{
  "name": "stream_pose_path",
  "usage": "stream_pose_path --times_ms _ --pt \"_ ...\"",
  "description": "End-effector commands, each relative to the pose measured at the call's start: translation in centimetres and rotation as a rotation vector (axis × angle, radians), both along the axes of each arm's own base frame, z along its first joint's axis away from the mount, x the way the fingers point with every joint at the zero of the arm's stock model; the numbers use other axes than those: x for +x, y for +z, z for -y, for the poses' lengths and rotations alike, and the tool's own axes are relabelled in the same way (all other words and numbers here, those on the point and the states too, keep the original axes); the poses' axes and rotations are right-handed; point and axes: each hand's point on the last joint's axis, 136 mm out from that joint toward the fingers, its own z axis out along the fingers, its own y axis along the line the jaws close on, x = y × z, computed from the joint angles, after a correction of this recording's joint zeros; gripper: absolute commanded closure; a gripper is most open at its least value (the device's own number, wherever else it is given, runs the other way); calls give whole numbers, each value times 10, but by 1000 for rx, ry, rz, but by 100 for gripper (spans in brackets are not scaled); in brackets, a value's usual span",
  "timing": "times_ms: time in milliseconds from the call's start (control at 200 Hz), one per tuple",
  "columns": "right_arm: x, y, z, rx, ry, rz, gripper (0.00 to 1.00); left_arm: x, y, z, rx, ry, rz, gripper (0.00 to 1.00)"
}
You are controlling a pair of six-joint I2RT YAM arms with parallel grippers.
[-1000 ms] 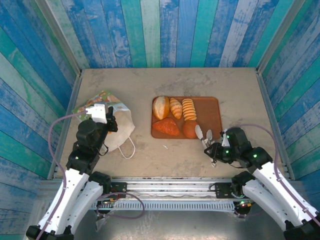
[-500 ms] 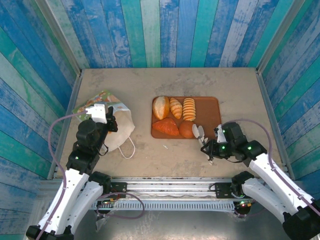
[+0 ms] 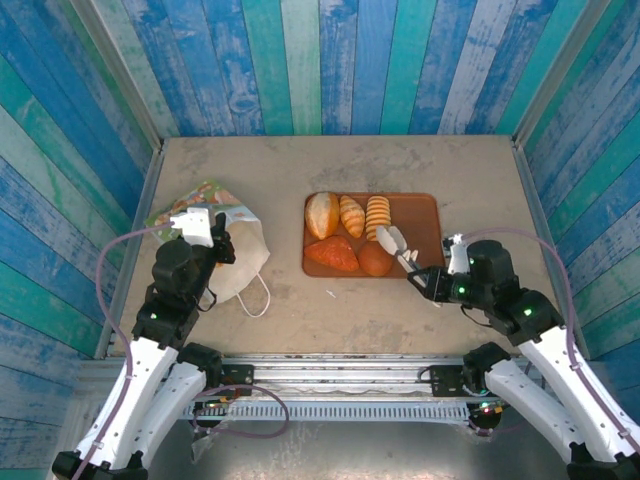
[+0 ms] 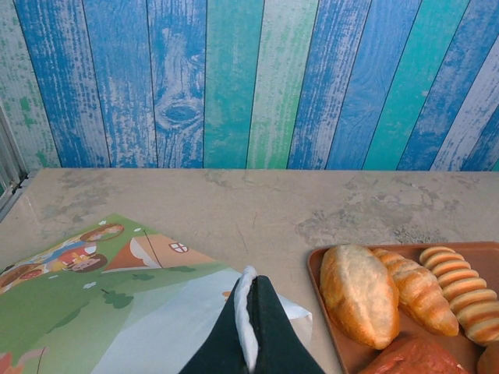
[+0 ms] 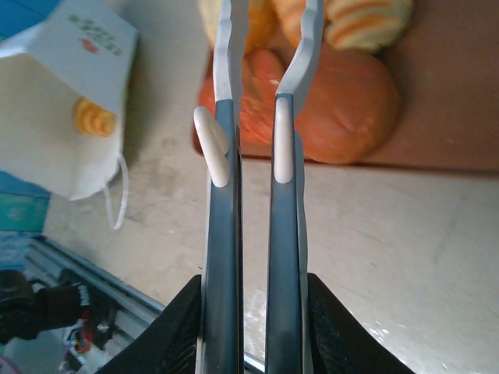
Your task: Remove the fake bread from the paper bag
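While the left gripper (image 4: pixel 249 292) is clamped on a fold of the green-printed white paper shopping bag (image 4: pixel 117 312), the right gripper (image 3: pixel 392 240) holds a pair of tongs at 4 o'clock of a round orange roll (image 3: pixel 376 260). Five golden and orange toy pastries (image 3: pixel 322 215) lie on the flat brown rectangular tray (image 3: pixel 425 215), 3 o'clock from the bag (whether another hides inside, I cannot tell). They look light, stiff and smooth, so pinch across the narrow middle.

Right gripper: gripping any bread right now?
No: the right gripper has its jaws closed around a pair of tongs, poised over the fake bread on the tray.
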Motion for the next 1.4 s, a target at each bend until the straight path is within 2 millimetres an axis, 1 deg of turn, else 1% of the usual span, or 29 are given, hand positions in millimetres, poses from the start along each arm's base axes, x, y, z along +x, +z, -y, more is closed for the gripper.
stream_pose_path --times_ms 0,105,125,165,205,351,411,471,491,591,691,751,856,952,1057,1132,1192,1297,1392 --pt "1 35 -28 73 154 122 69 -1 8 -6 1 31 38 100" --pt "-4 41 -48 35 256 168 69 -3 10 -12 22 58 44 100" --pt "-11 42 -58 33 302 177 68 -4 11 -13 29 63 46 100" --pt "-15 44 -71 23 355 199 69 -5 12 -16 48 76 47 100" --pt "-22 46 -88 19 424 225 68 -6 11 -20 64 96 46 100" --pt "-40 39 -144 -41 603 279 68 -12 9 -31 80 148 52 100" --pt "-46 32 -168 -76 670 300 68 -13 9 -33 70 156 61 100" --pt "-48 21 -190 -111 713 303 68 -14 11 -32 67 153 75 100" --pt "-47 12 -197 -131 720 291 68 -14 12 -32 69 150 79 100" --pt "-45 -10 -232 -200 756 281 69 -13 14 -30 70 142 85 100" --pt "-45 -25 -267 -270 801 306 69 -13 14 -27 73 123 86 100" --pt "-43 -32 -285 -312 813 327 69 -13 13 -26 72 116 86 100" --pt "-28 -45 -305 -387 775 347 69 -13 14 -24 69 102 91 100" --pt "-15 -50 -322 -426 746 368 68 -13 15 -21 66 88 95 100" --pt "-6 -52 -339 -422 730 387 67 -14 17 -17 52 69 97 100" --pt "1 -57 -348 -437 713 391 66 -14 17 -15 45 57 97 100" --pt "8 -62 -352 -456 690 386 63 -15 18 -16 41 57 99 100" --pt "13 -69 -364 -460 691 382 60 -17 20 -14 29 48 110 100" --pt "22 -78 -370 -466 675 362 57 -17 21 -12 21 34 114 100"
